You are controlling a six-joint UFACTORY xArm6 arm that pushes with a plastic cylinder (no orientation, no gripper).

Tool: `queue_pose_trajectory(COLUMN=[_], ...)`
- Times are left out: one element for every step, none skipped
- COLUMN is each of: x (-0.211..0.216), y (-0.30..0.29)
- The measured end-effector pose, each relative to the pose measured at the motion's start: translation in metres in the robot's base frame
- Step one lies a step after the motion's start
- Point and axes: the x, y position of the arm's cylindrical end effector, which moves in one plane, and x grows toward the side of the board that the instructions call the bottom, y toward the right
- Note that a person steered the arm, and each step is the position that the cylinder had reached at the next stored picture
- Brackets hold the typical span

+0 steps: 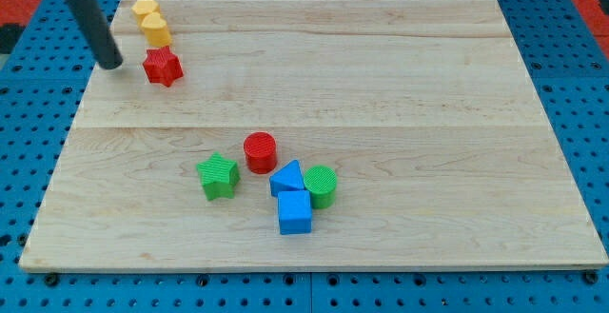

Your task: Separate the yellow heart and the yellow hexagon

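Note:
Two yellow blocks sit touching at the view's top left of the wooden board (pixel 381 85). The upper one (pixel 145 9) looks like the yellow hexagon; the lower one (pixel 156 30) looks like the yellow heart, though shapes are hard to make out. A red star (pixel 163 67) lies just below them. My tip (pixel 112 65) rests on the board left of the red star, a little below and left of the yellow pair, touching no block.
A cluster lies in the lower middle: a green star (pixel 218 176), a red cylinder (pixel 260 151), a blue triangle (pixel 286 178), a blue cube (pixel 294 211) and a green cylinder (pixel 321 185). A blue pegboard (pixel 571 85) surrounds the board.

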Motion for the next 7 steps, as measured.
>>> queue_pose_trajectory(x=[0.022,0.099,0.147,0.141,0.092,0.008,-0.087], y=[0.079,0.143,0.168,0.163,0.154,0.149,0.09])
